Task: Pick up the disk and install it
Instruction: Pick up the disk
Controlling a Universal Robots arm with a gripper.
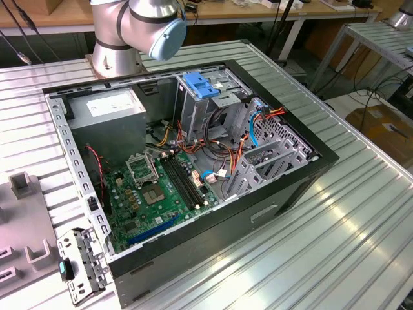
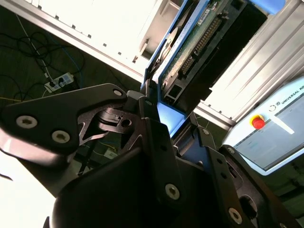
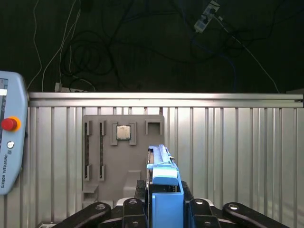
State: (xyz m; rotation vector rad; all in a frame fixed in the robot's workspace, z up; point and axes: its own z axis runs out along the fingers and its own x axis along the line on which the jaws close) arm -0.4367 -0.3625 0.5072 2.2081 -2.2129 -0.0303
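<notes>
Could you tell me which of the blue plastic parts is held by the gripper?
The blue carrier framing the disk, clamped between the fingers; the blue latch sits atop the metal cage.

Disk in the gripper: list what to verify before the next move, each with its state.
1. Hold on the disk by the gripper: ok, its blue carrier end is clamped.
2. Disk straight in the hold: cannot tell.
3. Computer case open, inside exposed: ok.
4. Drive cage bay free: cannot tell.
5. Cables clear of the cage: not ok, they bunch beside it.
</notes>
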